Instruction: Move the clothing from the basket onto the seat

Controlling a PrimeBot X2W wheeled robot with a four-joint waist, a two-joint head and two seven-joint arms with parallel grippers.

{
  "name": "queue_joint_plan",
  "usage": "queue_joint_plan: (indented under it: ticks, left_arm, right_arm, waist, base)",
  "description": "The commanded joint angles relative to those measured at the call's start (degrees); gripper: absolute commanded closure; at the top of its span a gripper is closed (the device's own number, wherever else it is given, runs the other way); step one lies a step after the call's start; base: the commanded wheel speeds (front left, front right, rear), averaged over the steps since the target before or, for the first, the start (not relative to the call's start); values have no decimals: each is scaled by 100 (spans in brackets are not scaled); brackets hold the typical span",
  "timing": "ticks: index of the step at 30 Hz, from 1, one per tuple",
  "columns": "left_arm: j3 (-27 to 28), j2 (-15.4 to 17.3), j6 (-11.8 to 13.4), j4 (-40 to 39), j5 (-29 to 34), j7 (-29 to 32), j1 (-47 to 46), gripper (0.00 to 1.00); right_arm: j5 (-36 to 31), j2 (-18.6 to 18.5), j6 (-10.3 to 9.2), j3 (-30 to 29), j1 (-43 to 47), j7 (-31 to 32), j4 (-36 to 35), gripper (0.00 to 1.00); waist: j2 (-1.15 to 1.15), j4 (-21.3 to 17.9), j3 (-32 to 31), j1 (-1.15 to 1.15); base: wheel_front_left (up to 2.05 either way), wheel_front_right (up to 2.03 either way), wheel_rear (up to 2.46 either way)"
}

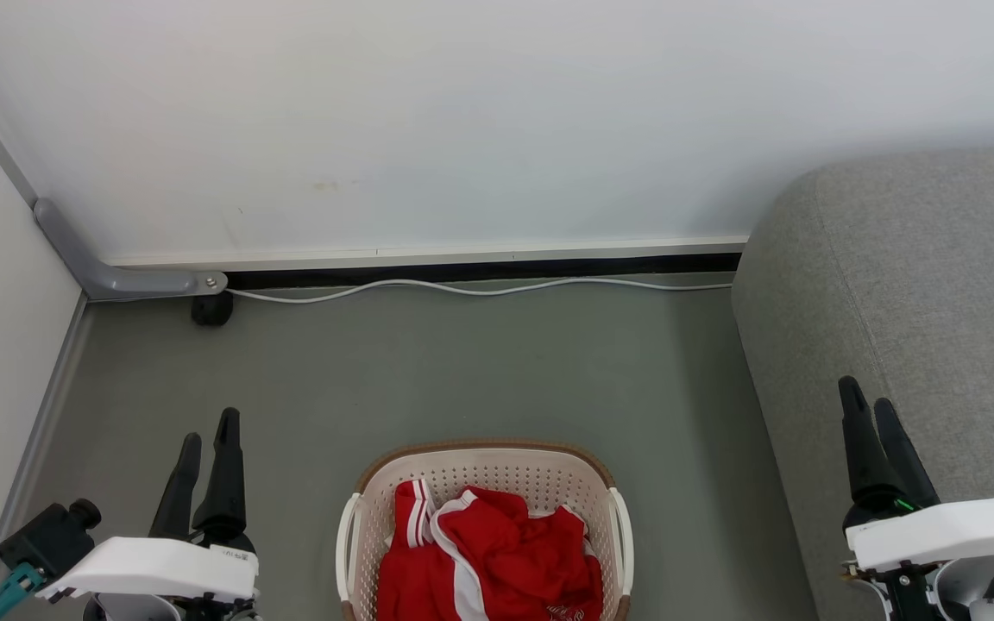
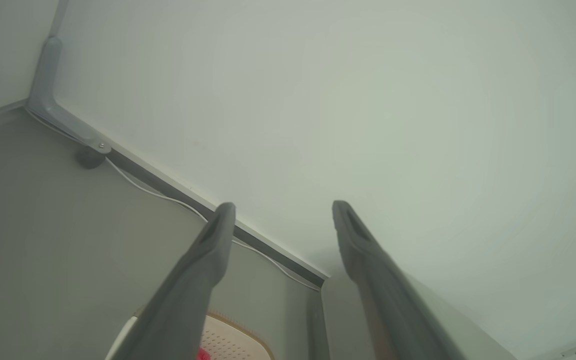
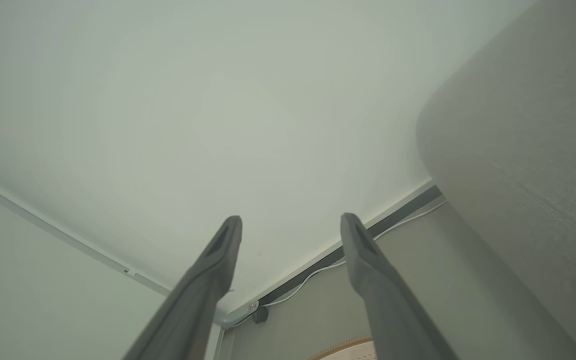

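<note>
Crumpled red clothing with white stripes lies inside the cream perforated basket at the bottom middle of the head view; white lettering shows near its lower edge. The basket's brown-trimmed rim peeks in at the bottom of the left wrist view, with a red scrap beside it. The grey couch, the seat, fills the right side. My left gripper stands open to the left of the basket, raised and holding nothing. My right gripper stands open in front of the couch, likewise holding nothing.
A white wall with a dark baseboard gap runs across the back, and a white cable lies along it on the grey floor. A grey bracket with a black foot sits in the left corner. Another wall closes the left side.
</note>
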Motion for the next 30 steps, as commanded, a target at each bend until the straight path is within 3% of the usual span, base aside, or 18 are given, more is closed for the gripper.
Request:
queue_joint_plan:
  ticks: [1, 30]
  left_arm:
    - [86, 96, 27, -157, 165, -59, -329, 0]
    - [124, 81, -49, 260, 1997, -548, -456, 0]
  right_arm:
    - [-165, -76, 15, 94, -247, -87, -208, 0]
    - [-2154, -94, 21, 427, -224, -574, -213, 0]
  waist:
    - [0, -1, 0, 0]
    - [0, -38, -65, 0]
  base:
    - [0, 0, 0]
    - [0, 0, 0]
